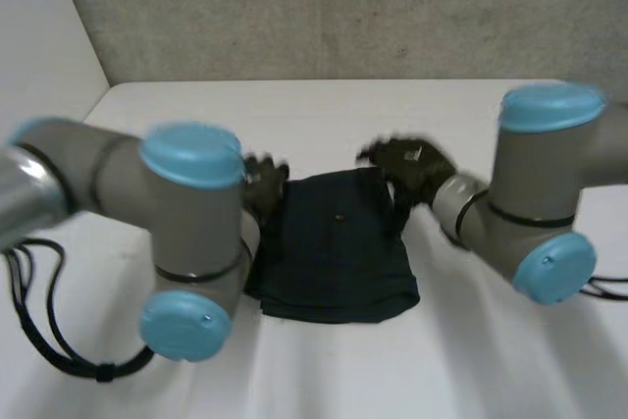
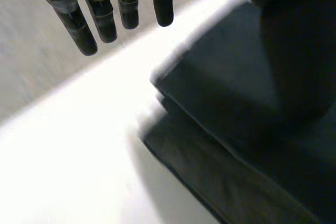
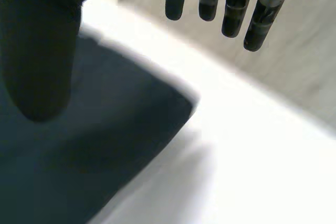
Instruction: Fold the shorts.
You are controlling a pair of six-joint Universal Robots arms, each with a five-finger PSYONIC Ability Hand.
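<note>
Nearest us, our arms (image 1: pixel 186 242) flank the folded dark shorts (image 1: pixel 334 252) on the white table (image 1: pixel 324 115). Our left hand (image 1: pixel 263 180) and right hand (image 1: pixel 412 166) sit at their far corners, fingers straight, holding nothing.

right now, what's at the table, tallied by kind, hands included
dark shorts: 1
black hands: 2, the left hand and the right hand, both open at the shorts' far corners
total: 3
</note>
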